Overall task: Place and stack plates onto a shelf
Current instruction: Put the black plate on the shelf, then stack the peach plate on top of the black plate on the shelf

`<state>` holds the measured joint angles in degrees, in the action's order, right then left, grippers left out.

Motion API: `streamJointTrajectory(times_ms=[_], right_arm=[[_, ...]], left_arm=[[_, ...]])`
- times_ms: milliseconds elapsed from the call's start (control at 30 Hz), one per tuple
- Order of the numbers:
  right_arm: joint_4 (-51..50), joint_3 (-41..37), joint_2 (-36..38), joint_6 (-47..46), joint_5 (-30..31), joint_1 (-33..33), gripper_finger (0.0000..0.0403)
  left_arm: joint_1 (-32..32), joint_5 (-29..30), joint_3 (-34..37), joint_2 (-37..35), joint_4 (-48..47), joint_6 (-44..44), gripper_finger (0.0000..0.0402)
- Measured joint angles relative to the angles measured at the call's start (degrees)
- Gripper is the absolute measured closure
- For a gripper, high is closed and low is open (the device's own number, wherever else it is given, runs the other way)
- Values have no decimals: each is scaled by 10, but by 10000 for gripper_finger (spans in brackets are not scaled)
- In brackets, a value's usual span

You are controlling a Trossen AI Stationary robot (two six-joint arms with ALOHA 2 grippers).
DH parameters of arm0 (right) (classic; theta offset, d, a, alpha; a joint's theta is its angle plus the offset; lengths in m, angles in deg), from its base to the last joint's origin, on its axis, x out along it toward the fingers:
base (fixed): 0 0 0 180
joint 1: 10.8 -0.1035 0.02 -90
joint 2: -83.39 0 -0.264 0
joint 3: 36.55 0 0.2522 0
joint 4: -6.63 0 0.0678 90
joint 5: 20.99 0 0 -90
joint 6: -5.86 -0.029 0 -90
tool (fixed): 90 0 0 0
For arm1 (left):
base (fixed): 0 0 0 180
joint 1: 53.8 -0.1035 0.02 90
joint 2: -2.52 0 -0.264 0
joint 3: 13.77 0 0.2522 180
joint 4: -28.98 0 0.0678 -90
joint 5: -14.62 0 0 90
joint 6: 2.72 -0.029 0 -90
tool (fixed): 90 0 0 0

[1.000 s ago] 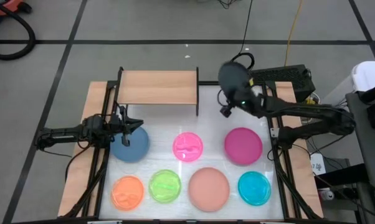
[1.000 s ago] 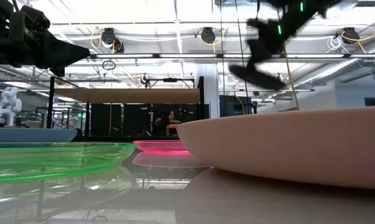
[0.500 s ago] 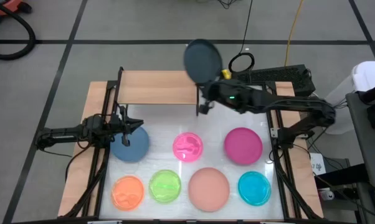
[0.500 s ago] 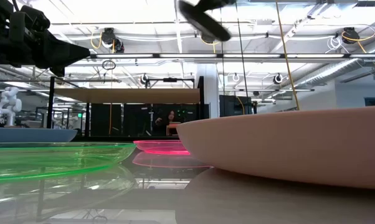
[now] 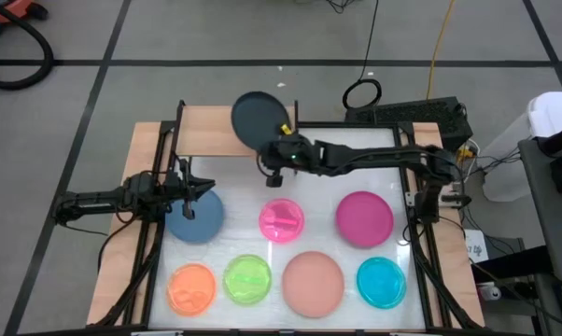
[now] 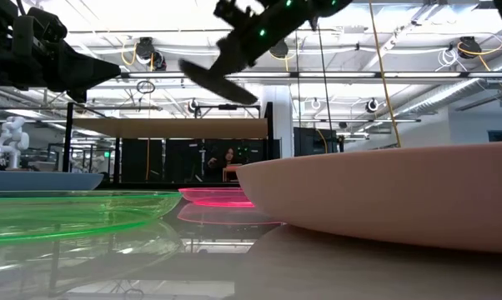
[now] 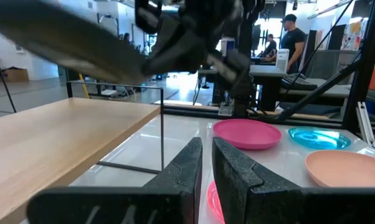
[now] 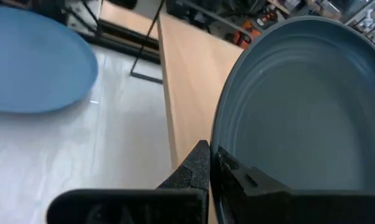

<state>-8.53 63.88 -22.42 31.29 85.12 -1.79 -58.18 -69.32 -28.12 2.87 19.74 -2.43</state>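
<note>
The right gripper [image 5: 279, 152] is clamped on the rim of the grey plate [image 5: 258, 119], its fingers pinched tight on the edge in the right wrist view. It holds the plate in the air above the right part of the shelf [image 5: 216, 132]. In the low view the plate [image 6: 218, 82] is tilted, its far edge from the gripper higher and the gripped side lower, well clear of the wooden top board. The plate's hollow faces up and nothing lies in it.

The left gripper [image 5: 195, 189] hangs over the shelf-side edge of the blue plate [image 5: 195, 219] at the table's left side, fingers nearly together with only a slim gap, holding nothing as far as the wrist view lets one judge.

On the white table [image 5: 318, 187] lie the translucent pink plate [image 5: 282, 219], magenta plate [image 5: 364, 218], orange plate [image 5: 191, 287], green plate [image 5: 247, 279], salmon plate [image 5: 313, 283] and cyan plate [image 5: 382, 281], all flat, apart from each other and empty
</note>
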Motion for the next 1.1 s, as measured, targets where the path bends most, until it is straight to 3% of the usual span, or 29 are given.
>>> streamJointTrajectory(times_ms=[400,833,1100], right_arm=[[16,0,-50,9,-11,17,402],[25,0,-49,-8,-11,19,339],[37,-1,1,12,-10,-2,333]], left_arm=[[0,0,0,0,0,0,360],[0,0,0,0,0,0,360],[0,0,0,0,0,0,360]])
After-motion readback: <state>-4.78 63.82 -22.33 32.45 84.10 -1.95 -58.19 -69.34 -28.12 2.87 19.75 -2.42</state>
